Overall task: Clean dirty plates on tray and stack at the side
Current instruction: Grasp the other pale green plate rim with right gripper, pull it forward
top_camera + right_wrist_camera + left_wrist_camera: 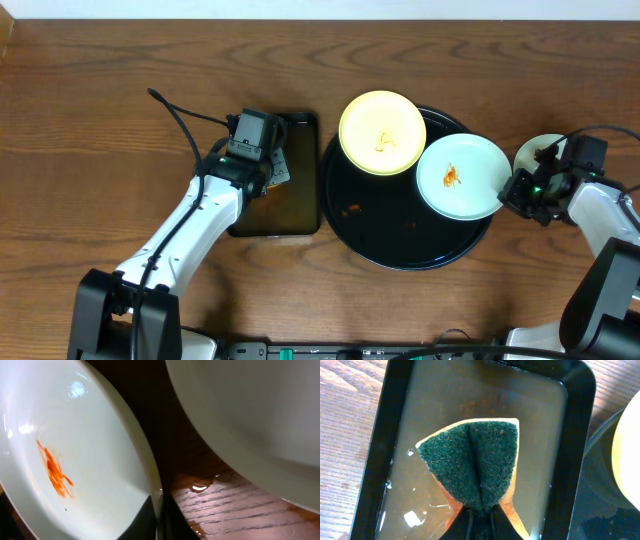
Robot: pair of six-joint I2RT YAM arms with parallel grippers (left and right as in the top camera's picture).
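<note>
The round black tray [400, 250] holds a pale yellow plate [382, 133] at its far edge and a mint-white plate [461, 177] with an orange smear at its right edge. My right gripper [516, 190] is shut on that mint-white plate's rim [156, 491]; the smear [55, 471] shows in the right wrist view. A third pale plate [532, 152] lies on the table to the right, also seen in the right wrist view [260, 410]. My left gripper [262, 172] is shut on a green-and-orange sponge [475, 462] over the black basin [575, 435].
The rectangular basin of brownish water [290, 210] stands just left of the tray. Water drops [200, 487] lie on the wooden table between the two right-hand plates. A black cable [180, 115] runs over the top of the left arm.
</note>
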